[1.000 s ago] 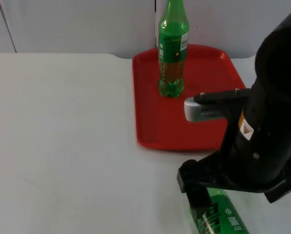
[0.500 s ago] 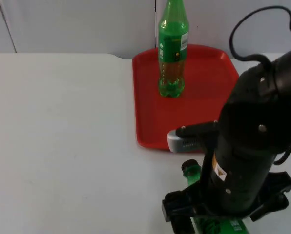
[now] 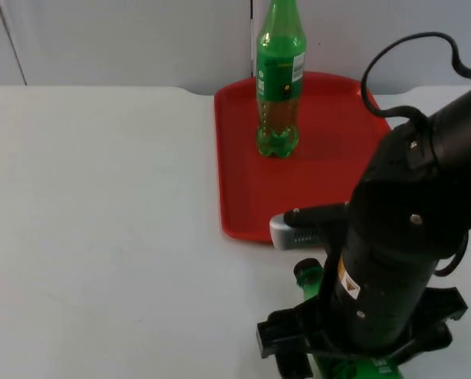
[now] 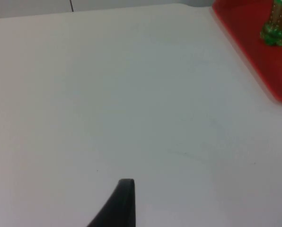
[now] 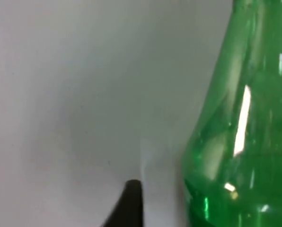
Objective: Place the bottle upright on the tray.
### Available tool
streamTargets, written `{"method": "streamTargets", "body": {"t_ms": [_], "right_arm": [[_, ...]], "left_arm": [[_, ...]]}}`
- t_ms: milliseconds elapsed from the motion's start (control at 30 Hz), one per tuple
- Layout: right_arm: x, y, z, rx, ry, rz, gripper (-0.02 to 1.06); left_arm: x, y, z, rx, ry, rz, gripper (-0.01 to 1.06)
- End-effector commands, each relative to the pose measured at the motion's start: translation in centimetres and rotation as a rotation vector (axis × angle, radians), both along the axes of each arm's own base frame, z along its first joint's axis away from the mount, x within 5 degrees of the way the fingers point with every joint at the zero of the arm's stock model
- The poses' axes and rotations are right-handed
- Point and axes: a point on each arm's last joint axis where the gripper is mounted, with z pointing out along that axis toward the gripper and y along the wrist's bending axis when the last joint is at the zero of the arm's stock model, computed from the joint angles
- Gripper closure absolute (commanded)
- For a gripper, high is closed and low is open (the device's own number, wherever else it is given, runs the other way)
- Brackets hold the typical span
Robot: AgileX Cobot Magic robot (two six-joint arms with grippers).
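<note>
Green bottle (image 3: 308,276) is laid flat under the right gripper (image 3: 342,365), its cap aimed at the tray (image 3: 243,197); finger opening cannot be told.

A white desk (image 3: 101,221) with a smooth, matte top runs back to a grey wall (image 3: 125,39) along its far edge. The wall is made of flat panels: one thin dark seam slants down near the desk's far left corner, and another runs straight down toward the middle of the far edge. Light is soft and even, leaving only faint shadows on the desk. In the left wrist view the desk (image 4: 131,94) shows a few tiny dark specks.
</note>
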Motion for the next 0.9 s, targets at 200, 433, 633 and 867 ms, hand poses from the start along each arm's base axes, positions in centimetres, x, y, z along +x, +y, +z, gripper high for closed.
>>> {"method": "streamTargets", "body": {"t_ms": [200,433,633,867], "right_arm": [[0.3,-0.1,0.4,-0.008,-0.014,0.007,0.97],[0.6,-0.2,2.8,0.017,-0.089,0.07,1.04],[1.0,-0.3,7.2,0.089,-0.238,0.182,1.04],[0.8,-1.2,15.1,0.216,-0.541,0.327,1.04]], "left_arm": [[0.0,0.0,-0.1,0.0,-0.002,0.002,0.03],[0.0,0.0,-0.1,0.0,-0.002,0.002,0.03],[0.0,0.0,-0.1,0.0,-0.002,0.002,0.03],[0.0,0.0,-0.1,0.0,-0.002,0.002,0.03]]}}
